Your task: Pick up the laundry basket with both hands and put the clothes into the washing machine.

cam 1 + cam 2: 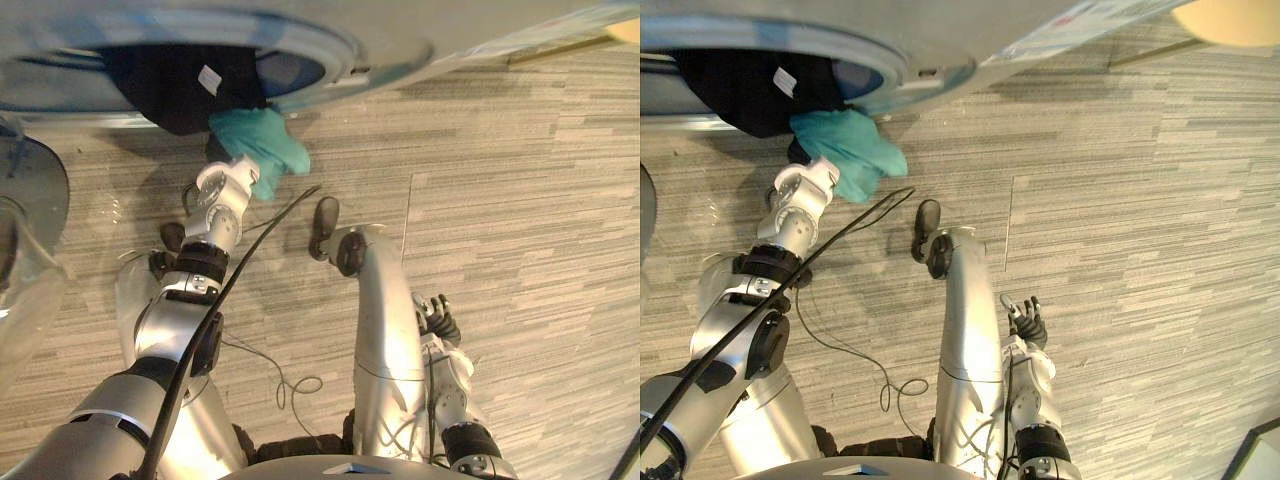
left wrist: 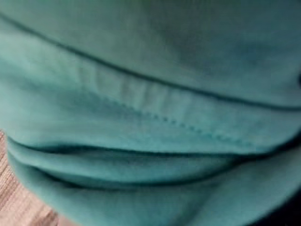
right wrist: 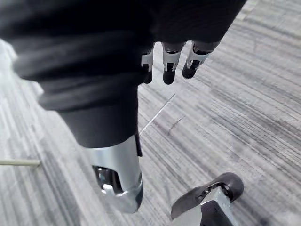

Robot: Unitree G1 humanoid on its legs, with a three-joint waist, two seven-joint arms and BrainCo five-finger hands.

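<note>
Teal garment (image 2: pixel 150 117) at washing machine (image 1: pixel 340 45) mouth, beside black clothes (image 1: pixel 180 85) | left hand (image 1: pixel 217 150) under it, hold cannot be told | right hand (image 1: pixel 1025 322) hangs relaxed, empty | loading step; next probably push garment inside

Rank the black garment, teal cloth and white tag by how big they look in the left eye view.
1. black garment, largest
2. teal cloth, clearly smaller
3. white tag, by far the smallest

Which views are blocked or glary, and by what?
Left wrist view: teal garment sits right against the lens. Left eye view: mild sheen on the washing machine's door ring. Right wrist view: right hand's dark cover blocks much of the frame.
</note>
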